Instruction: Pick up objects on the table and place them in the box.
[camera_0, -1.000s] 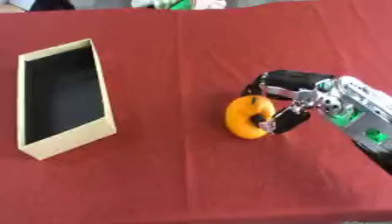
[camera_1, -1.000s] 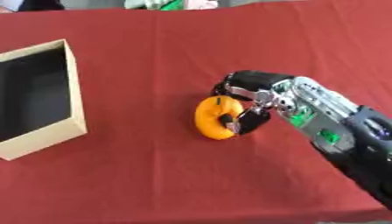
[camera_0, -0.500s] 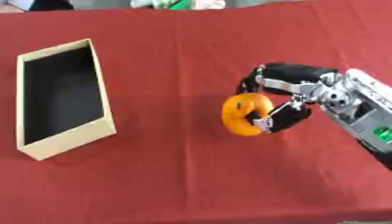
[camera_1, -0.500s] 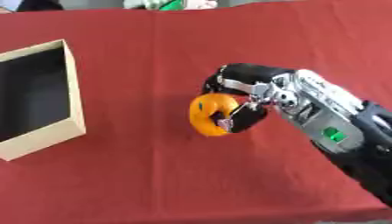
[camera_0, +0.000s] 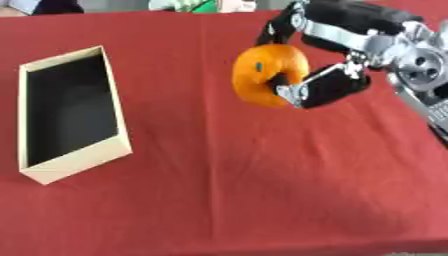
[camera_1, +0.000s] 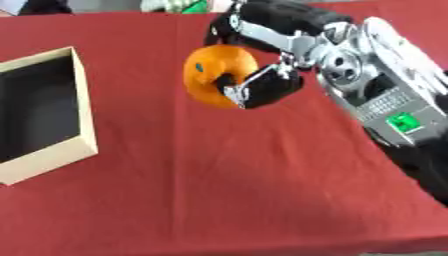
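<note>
We see a red table (camera_0: 262, 200) filling nearly all of both views. On it, well to the left of the orange, stands a long box (camera_0: 68, 115) with pale cardboard walls and a dark inside; nothing shows inside it. The left eye view takes in the whole box, far end and near corner alike, while the right eye view cuts off its left part at the picture's edge. The right eye view in turn shows far more of the right arm (camera_1: 385, 100): the silver wrist with a round joint, a flat grey panel and a small green mark on it, running down toward the lower right corner. In the left eye view only the wrist and a strip of that arm reach in from the right edge.

The right hand (camera_0: 328, 47) is up off the table, right of the box and level with its far part. Its black fingers (camera_0: 350, 15) curl over the top and back of the orange (camera_0: 262, 72), and the thumb (camera_0: 319, 87) closes on it from below and in front, so we read the hand as clamped round the fruit. The orange sticks out of the hand on the side toward the box, and a small dark-green spot shows on its skin.

We see no left hand in either view.
</note>
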